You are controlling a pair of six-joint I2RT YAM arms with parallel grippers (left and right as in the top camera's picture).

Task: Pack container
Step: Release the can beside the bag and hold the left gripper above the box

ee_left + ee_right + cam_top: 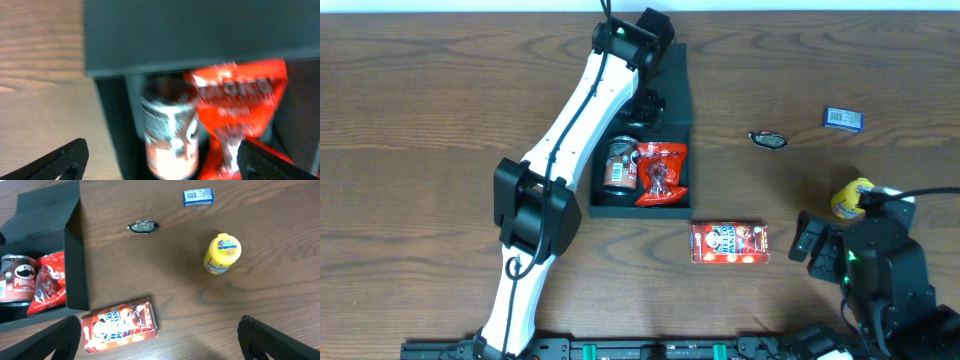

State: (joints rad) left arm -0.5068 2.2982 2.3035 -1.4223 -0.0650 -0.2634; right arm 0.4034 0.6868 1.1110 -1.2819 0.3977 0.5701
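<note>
Container (672, 95) on worktop (420, 100), centre-far, lid open. Inside at near end: Pringles can (618, 165) lying on side, touching red snack bag (662, 173) on its right. L fingers (65, 160) over container interior, spread wide, nothing held. R fingers (55, 340) spread wide too, empty, above worktop at near right. Red snack carton (729, 242) just outside container's near-right corner. Further right, well apart: yellow Mentos bottle (851, 198), dark wrapper (768, 139), sm blue pack (842, 118).
</note>
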